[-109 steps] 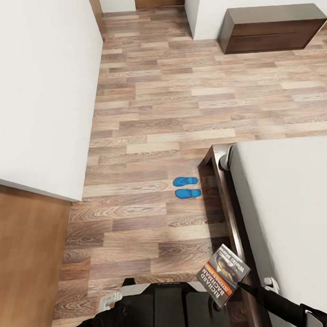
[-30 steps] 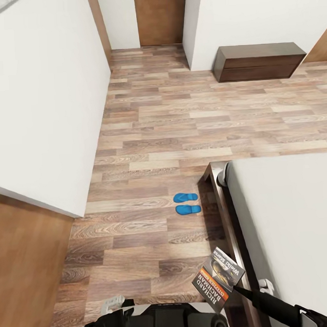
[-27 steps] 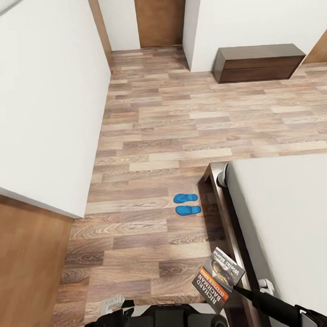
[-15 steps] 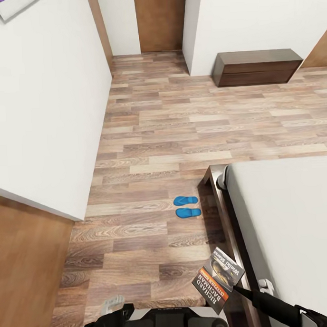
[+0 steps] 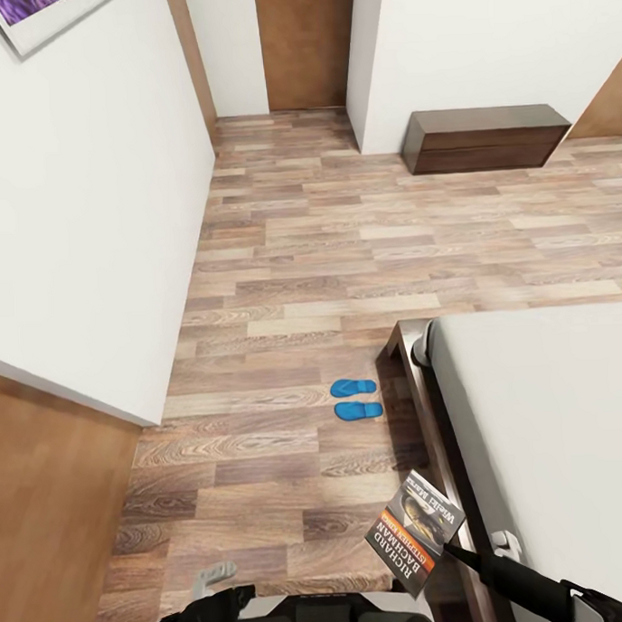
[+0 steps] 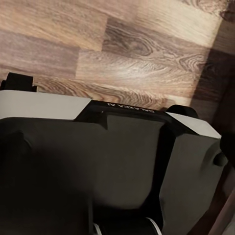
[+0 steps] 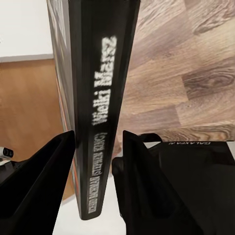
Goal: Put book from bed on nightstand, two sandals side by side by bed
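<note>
At frame bottom, right of centre: right gripper (image 7: pixel 95 161) closed on the book (image 5: pixel 416 530), fingers (image 7: pixel 41 181) pressed to both covers, spine facing the wrist camera; book lifted clear of the mattress, hanging over the floor beside the bed frame.
Bottom left of head view: left gripper (image 5: pixel 210 576) near the robot base (image 6: pixel 122 161), nothing seen in it; opening impossible to judge from these pictures.
Right half of frame: the bed (image 5: pixel 551 427), pale mattress bare, dark frame corner toward mid-frame.
Mid-frame, just left of the bed corner: the two sandals (image 5: pixel 356 399), bright blue, lying parallel and close together on the wood floor (image 5: pixel 282 258); judged already done, or nearly so.
Upper right: low dark cabinet (image 5: pixel 484 138) against the white wall; judged more likely a long chest than a nightstand.
Top centre: brown door (image 5: pixel 304 44), shut.
Progress: book picked up, not yet set down; nightstand still to be reached; sandals likely settled.
</note>
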Available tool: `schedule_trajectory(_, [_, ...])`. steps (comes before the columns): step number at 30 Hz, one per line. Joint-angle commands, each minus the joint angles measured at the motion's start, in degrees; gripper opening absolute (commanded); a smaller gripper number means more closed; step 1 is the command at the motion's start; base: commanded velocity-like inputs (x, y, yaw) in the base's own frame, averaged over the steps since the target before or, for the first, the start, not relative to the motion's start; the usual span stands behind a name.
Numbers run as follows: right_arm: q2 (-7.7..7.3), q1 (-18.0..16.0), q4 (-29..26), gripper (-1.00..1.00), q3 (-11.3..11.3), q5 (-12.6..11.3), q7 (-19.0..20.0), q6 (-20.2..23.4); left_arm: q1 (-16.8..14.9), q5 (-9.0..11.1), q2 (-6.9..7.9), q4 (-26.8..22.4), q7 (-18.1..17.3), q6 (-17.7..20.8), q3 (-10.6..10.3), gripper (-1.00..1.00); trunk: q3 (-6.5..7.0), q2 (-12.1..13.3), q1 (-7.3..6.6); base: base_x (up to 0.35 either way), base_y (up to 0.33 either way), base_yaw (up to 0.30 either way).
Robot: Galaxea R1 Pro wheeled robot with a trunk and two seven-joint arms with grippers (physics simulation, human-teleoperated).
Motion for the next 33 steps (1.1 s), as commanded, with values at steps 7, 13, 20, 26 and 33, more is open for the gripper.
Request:
schedule_trajectory(7, [-0.02,-0.05,0.00,-1.00,0.47,-0.58,0.17,0.48,-0.04,0.61,0.02,0.10,-0.28,-0.04,-0.07,1.00,0.60,-0.08,0.03,0.000,0.000,0.000])
schedule_trajectory(13, [-0.01,-0.03,0.00,-1.00,0.47,-0.58,0.10,0.47,-0.04,0.60,0.02,0.10,-0.28,-0.04,-0.09,1.00,1.16,-0.08,0.03,0.000,0.000,0.000])
schedule_trajectory(20, [-0.01,-0.06,0.00,-1.00,0.47,-0.58,0.10,0.49,-0.04,0.59,0.02,0.10,-0.28,-0.04,-0.11,1.00,1.82,-0.08,0.03,0.000,0.000,0.000])
schedule_trajectory(26, [0.00,-0.05,0.00,-1.00,0.47,-0.58,0.14,0.47,-0.04,0.59,0.02,0.10,-0.28,-0.04,-0.12,1.00,2.38,-0.08,0.03,0.000,0.000,0.000])
schedule_trajectory(33, [-0.01,-0.03,0.00,-1.00,0.47,-0.58,0.13,0.46,-0.04,0.59,-0.02,0.10,-0.28,-0.04,-0.12,1.00,3.04,-0.08,0.03,0.000,0.000,0.000])
